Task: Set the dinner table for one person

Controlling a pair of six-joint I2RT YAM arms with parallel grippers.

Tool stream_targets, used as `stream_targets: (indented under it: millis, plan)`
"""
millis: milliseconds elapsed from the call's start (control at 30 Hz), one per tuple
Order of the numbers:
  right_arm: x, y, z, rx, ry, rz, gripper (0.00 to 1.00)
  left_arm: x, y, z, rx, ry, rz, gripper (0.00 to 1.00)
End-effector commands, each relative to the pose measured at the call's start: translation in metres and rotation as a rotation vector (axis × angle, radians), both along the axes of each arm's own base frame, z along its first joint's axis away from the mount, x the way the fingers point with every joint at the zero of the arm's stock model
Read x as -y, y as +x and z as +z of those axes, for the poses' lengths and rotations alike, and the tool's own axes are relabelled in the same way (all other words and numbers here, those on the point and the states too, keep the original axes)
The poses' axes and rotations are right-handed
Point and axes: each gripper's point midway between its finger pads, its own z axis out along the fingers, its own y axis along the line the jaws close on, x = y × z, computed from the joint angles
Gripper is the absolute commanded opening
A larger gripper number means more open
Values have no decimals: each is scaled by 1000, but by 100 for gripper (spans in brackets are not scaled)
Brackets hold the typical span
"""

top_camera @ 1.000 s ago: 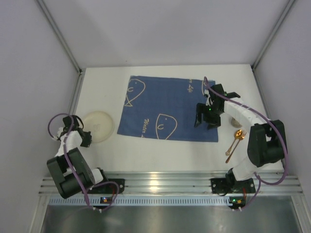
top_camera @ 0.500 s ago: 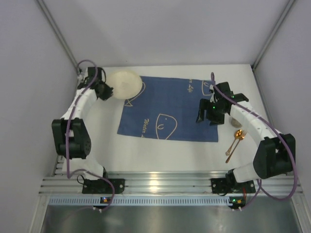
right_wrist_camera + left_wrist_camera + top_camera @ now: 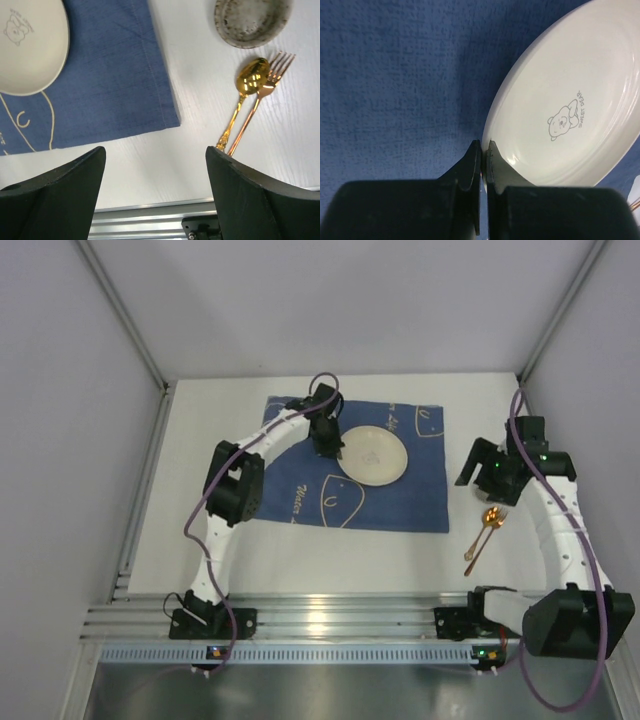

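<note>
The white dinner table (image 3: 200, 490) carries a blue fish-patterned mat (image 3: 300, 475). A cream plate (image 3: 372, 455) with a small bear print sits over the mat's right half. My left gripper (image 3: 332, 445) is shut on the plate's left rim. In the left wrist view the gripper (image 3: 483, 145) pinches the rim of the plate (image 3: 570, 115). My right gripper (image 3: 487, 478) is open and empty, hovering right of the mat above the table. In its wrist view the gripper (image 3: 155, 150) frames bare tabletop. A gold spoon (image 3: 248, 75) and a copper fork (image 3: 272, 75) lie together beside it.
A small speckled grey bowl (image 3: 252, 20) stands on the table beyond the cutlery, right of the mat (image 3: 110, 75). The plate's edge also shows in the right wrist view (image 3: 30, 45). Silver rails (image 3: 330, 615) run along the near edge, and walls close in both sides.
My left arm has carried the plate from the table's left side, round the far left corner, onto the mat's right half. My right gripper has drawn back rightward off the mat.
</note>
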Motion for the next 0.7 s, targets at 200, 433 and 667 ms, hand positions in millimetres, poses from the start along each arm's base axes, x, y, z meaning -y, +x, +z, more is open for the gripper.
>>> stream_targets:
  millis: [200, 433, 667]
  plan:
    - [23, -18, -1, -52, -53, -67, 82, -45, -3, 3, 10, 155, 111, 0]
    - [31, -6, -5, -76, -67, -73, 83, -55, -5, 12, 69, 137, 113, 0]
    - [51, 19, 0, -90, -72, -132, 86, -103, 0, 15, 26, 162, 200, 69]
